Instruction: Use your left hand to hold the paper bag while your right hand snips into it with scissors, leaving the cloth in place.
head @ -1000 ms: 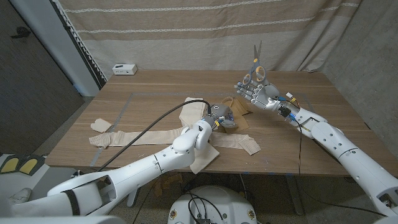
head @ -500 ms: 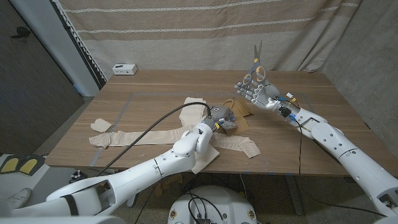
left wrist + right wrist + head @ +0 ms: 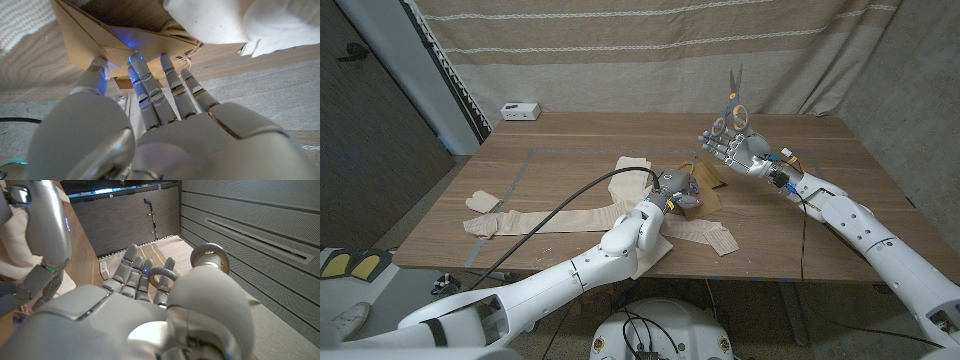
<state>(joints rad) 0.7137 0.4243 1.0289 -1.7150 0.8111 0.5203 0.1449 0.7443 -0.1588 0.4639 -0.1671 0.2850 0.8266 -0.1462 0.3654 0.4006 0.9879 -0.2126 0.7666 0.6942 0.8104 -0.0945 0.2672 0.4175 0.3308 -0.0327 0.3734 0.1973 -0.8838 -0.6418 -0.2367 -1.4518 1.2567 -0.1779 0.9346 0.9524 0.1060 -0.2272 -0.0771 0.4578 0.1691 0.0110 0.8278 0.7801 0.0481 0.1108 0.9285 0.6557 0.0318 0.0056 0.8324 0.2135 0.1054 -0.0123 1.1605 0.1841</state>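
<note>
The brown paper bag (image 3: 709, 180) lies just beyond the long beige cloth (image 3: 550, 220) near the table's middle. My left hand (image 3: 677, 188) is at the bag's near-left edge. In the left wrist view its fingers (image 3: 150, 95) are stretched out and apart, tips touching the folded rim of the bag (image 3: 95, 35), with the cloth (image 3: 225, 22) beside it. My right hand (image 3: 738, 152) hovers above and to the right of the bag and grips the grey-handled scissors (image 3: 731, 105), blades pointing up. The handle rings (image 3: 210, 252) show over my right hand (image 3: 125, 310).
A small white box (image 3: 520, 110) sits at the far left of the wooden table (image 3: 570, 140). A loose cloth scrap (image 3: 483, 202) lies near the left edge. A striped curtain hangs behind the table. My left hand (image 3: 45, 225) shows in the right wrist view.
My left arm has shifted right a little, bringing the hand closer onto the bag. The right hand and scissors have stayed where they were.
</note>
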